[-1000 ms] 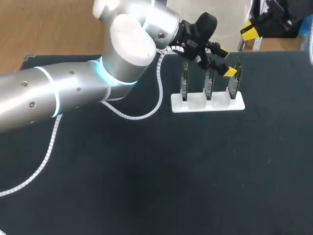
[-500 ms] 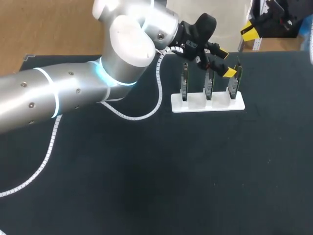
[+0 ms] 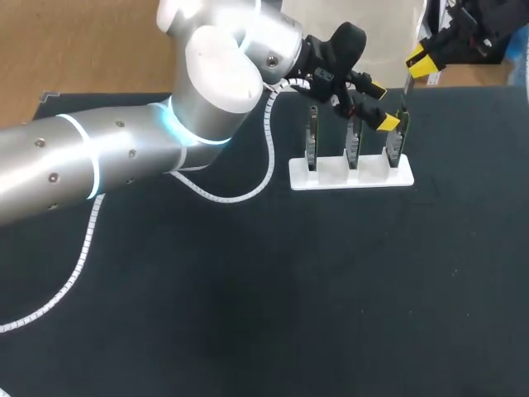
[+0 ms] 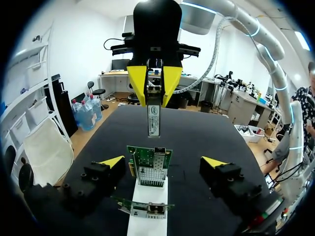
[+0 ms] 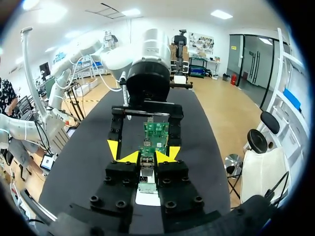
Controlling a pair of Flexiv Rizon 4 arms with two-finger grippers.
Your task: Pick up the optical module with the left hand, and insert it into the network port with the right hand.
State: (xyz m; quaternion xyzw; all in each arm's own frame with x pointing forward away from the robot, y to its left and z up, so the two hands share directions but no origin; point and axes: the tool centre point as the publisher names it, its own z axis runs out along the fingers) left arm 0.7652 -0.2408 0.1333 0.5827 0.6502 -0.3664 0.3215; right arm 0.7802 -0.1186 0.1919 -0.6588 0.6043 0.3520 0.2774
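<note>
Holding arm: right gripper (image 5: 147,156) pinches the optical module (image 4: 153,119) above the network card (image 4: 149,167), not touching.
Left gripper (image 4: 163,161): fingers spread, flanking that card (clear of it).
Done: pickup.
Remaining: insertion, judging by the gap.

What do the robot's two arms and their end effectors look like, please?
The left arm is a silver-grey tube with rounded white joint caps, small bolts and glowing light-blue rings. A white spiral-wrapped cable runs beside it. The left end effector and the right end effector are black, each with two wedge-shaped bright yellow fingertips.
</note>
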